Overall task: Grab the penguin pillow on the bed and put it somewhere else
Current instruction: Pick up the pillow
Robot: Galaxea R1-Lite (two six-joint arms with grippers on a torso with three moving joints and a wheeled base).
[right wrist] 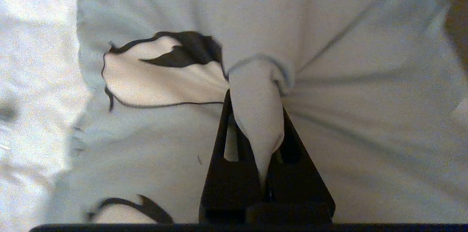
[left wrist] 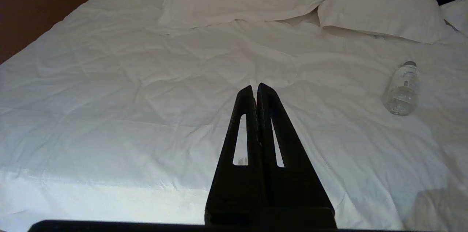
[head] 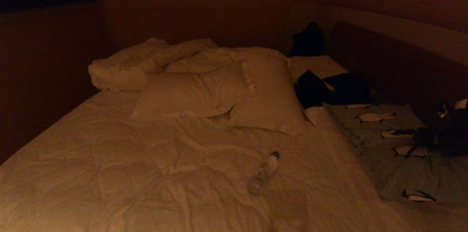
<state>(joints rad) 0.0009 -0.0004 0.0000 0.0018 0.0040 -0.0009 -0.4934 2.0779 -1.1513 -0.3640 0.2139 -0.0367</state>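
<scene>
On the bed's [head: 146,173] right side, the right gripper [right wrist: 256,89] has its jaws clamped on a pinch of the penguin pillow [head: 387,151]; left gripper [left wrist: 256,87] jaws together.

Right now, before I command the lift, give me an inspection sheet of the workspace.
Surface: bed, rumpled white duvet.
Job's things: penguin pillow lying flat at the bed's right edge.
Clutter: clear bottle on its side mid-bed; plain white pillows piled at the far end; dark items beyond the penguin pillow.
Grippers: right gripper shut on a pinched fold of the penguin pillow; left gripper shut, empty, above the duvet.
Cables: nothing seen.
Surroundings: padded headboard along the right; dark walls.
</scene>
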